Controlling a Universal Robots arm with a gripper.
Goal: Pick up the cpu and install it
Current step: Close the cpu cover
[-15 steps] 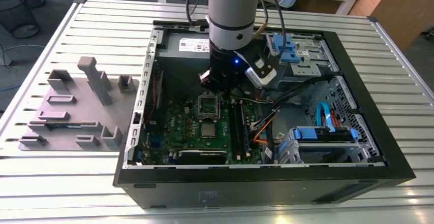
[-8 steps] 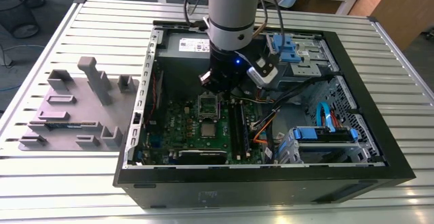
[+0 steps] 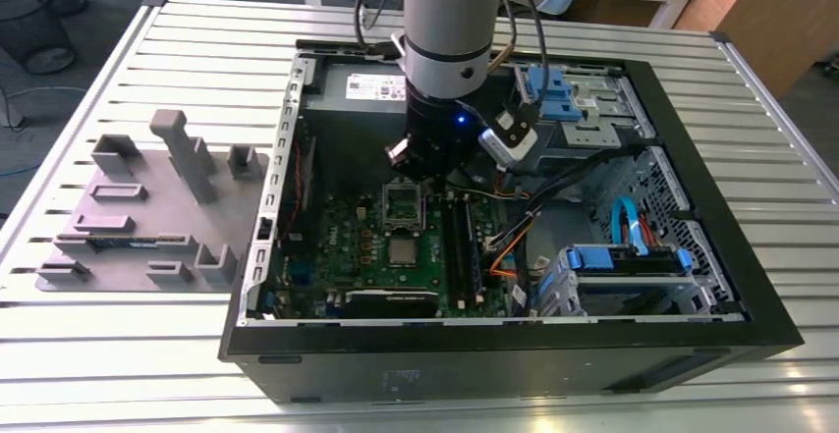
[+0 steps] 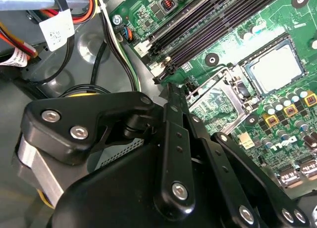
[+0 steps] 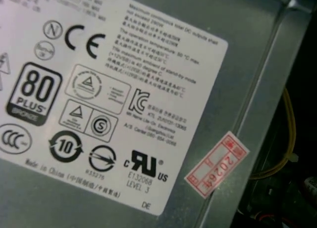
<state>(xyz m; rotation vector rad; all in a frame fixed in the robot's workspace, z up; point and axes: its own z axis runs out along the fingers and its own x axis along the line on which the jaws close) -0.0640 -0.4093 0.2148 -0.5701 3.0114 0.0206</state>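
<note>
Gripper (image 3: 421,165) hangs low inside the open computer case (image 3: 734,286), over the motherboard (image 3: 344,246) at the end nearest the power-supply box (image 3: 373,87). It is pressed together; nothing can be seen in its hold.

The cpu (image 3: 404,249) lies flat, silver top up, on the motherboard just beside the hinged socket frame (image 3: 404,202). In the second wrist view the cpu (image 4: 275,67) is apart from the gripper, with the socket frame (image 4: 218,102) between the two.

Judgement: the pick-up step is done; the cpu sits in its socket. A pick calls for the gripper to be brought over the chip, squared to its edges and set down lightly among closely packed parts.

Hidden or unclear: the gripper's black linkage covers much of the second wrist view. The first wrist view looks at the power-supply box's label (image 5: 114,99)
</note>
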